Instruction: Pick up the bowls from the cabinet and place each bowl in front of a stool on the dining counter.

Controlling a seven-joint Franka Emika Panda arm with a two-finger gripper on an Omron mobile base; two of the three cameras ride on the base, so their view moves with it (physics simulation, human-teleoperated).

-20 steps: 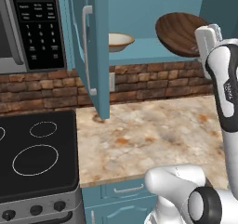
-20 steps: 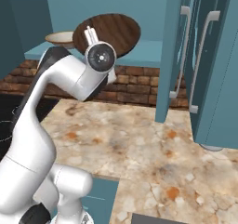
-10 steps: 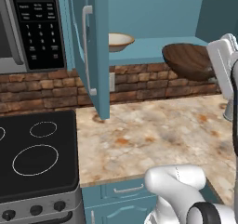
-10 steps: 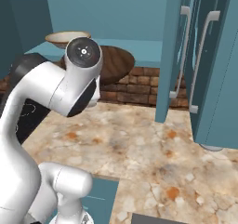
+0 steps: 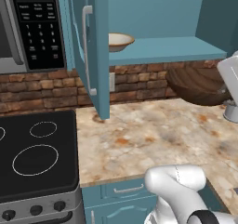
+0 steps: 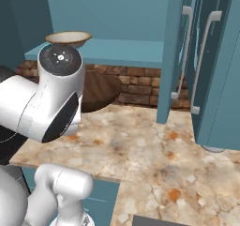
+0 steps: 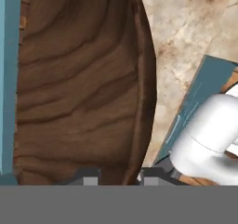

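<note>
Dark wood-grained bowl [image 7: 79, 88], rigid and probably light, hangs below the cabinet shelf [image 5: 186, 49] above the marble surface [image 5: 153, 135] — pincer [image 7: 117, 175] pinching its thin rim, the natural hold. Cream bowl [image 5: 120, 41] sits on that shelf.

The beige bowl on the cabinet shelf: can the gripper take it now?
Probably not yet. The gripper is shut on the brown bowl, below the shelf. The beige bowl sits unobstructed beside the open door.
</note>
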